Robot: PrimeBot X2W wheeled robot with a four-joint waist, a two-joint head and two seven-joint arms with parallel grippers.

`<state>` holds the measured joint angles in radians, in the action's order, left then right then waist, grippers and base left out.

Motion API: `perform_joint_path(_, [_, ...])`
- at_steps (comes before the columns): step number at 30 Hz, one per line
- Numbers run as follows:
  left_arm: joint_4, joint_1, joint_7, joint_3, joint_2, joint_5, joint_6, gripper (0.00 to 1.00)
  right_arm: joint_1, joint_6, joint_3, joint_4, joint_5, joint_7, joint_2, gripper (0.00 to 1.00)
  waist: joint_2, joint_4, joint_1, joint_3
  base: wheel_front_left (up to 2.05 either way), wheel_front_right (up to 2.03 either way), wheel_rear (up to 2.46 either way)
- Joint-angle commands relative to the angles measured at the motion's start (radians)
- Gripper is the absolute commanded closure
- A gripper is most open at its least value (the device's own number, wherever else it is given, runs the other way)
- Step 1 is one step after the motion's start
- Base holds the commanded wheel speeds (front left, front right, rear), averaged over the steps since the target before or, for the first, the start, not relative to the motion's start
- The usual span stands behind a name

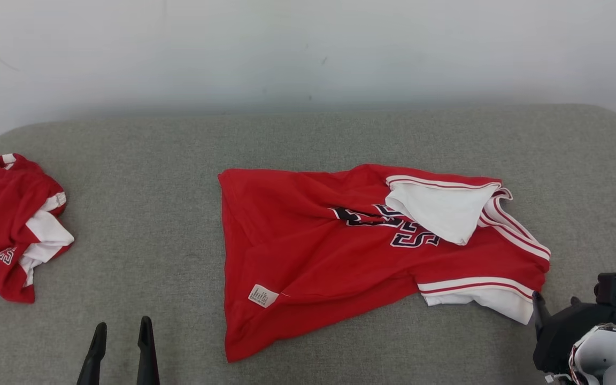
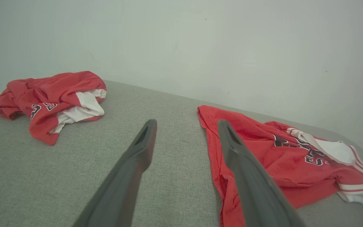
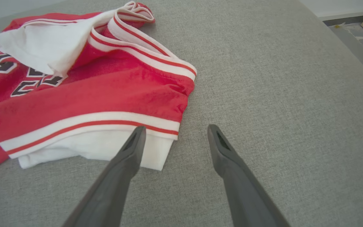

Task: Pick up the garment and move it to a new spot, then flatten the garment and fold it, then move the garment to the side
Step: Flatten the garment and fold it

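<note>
The garment (image 1: 340, 251) is a red jersey with white short sleeves, white-and-red trim and dark lettering. It lies spread but wrinkled at the middle of the grey cloth surface (image 1: 308, 139), with a white part folded over its right end. My left gripper (image 1: 122, 324) stands open at the front left, clear of the jersey's left hem; in the left wrist view the left gripper (image 2: 187, 123) holds nothing beside the garment (image 2: 263, 148). My right gripper (image 1: 548, 307) is open by the jersey's front right corner; the right gripper (image 3: 176, 128) hovers at the garment's (image 3: 106, 85) white corner, holding nothing.
A second red and white garment (image 1: 11, 224) lies crumpled at the far left of the surface, and the crumpled garment (image 2: 52, 101) also appears in the left wrist view. A pale wall rises behind. The surface's rounded right edge drops to the floor (image 3: 358, 34).
</note>
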<state>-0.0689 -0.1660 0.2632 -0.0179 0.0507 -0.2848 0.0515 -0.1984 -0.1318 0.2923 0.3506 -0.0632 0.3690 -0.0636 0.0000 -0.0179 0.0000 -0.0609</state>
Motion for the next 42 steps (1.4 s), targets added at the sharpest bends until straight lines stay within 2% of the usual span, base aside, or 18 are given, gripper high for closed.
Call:
perform_joint_path(1, [-0.004, 0.014, 0.002, -0.001, 0.0, 0.008, -0.003, 0.0, -0.021, 0.002, 0.014, 0.016, 0.003, 0.008, 0.004, 0.0, 0.0, -0.004, 0.0, -0.016, 0.0, 0.0, 0.0])
perform_joint_path(8, [-0.011, 0.035, 0.002, 0.002, 0.0, 0.025, 0.004, 0.0, -0.102, 0.002, 0.075, 0.131, 0.034, 0.022, 0.01, 0.0, 0.0, -0.025, 0.0, -0.054, 0.0, 0.0, 0.0])
perform_joint_path(20, [-0.016, 0.049, 0.002, 0.014, 0.0, 0.024, -0.002, 0.0, -0.14, 0.002, 0.061, 0.297, 0.026, 0.071, 0.02, 0.0, 0.0, -0.047, 0.0, -0.078, 0.0, 0.0, 0.0])
perform_joint_path(21, [-0.017, 0.05, 0.002, 0.015, 0.0, 0.023, -0.003, 0.0, -0.14, 0.002, 0.057, 0.304, 0.023, 0.074, 0.022, 0.22, 0.0, -0.048, 0.0, -0.079, 0.0, 0.0, 0.0])
perform_joint_path(23, [-0.017, 0.053, 0.002, 0.015, 0.0, 0.023, -0.005, 0.0, -0.145, 0.0, 0.049, 0.3, 0.017, 0.051, 0.023, 0.94, 0.0, -0.048, 0.0, -0.081, 0.0, 0.0, 0.0])
perform_joint_path(24, [-0.017, 0.054, 0.002, 0.016, 0.0, 0.022, -0.006, 0.0, -0.15, 0.0, 0.046, 0.294, 0.015, 0.037, 0.022, 1.0, 0.0, -0.048, 0.0, -0.082, 0.0, 0.0, 0.0])
perform_joint_path(32, [-0.012, 0.047, 0.002, 0.026, 0.0, 0.011, -0.019, 0.0, -0.136, 0.0, 0.014, 0.144, -0.037, -0.08, 0.013, 1.0, 0.0, -0.04, 0.0, -0.064, 0.0, 0.0, 0.0])
perform_joint_path(37, [-0.015, 0.036, 0.002, 0.029, 0.0, 0.003, -0.027, 0.0, -0.071, 0.0, -0.032, -0.013, -0.114, -0.071, 0.013, 1.0, 0.0, -0.022, 0.0, -0.051, 0.0, 0.0, 0.0])
perform_joint_path(42, [-0.02, 0.031, 0.002, 0.029, -0.001, -0.003, -0.032, 0.0, 0.043, 0.0, -0.058, -0.206, -0.2, 0.001, 0.013, 1.0, 0.0, -0.001, 0.0, -0.044, 0.0, 0.0, 0.0])
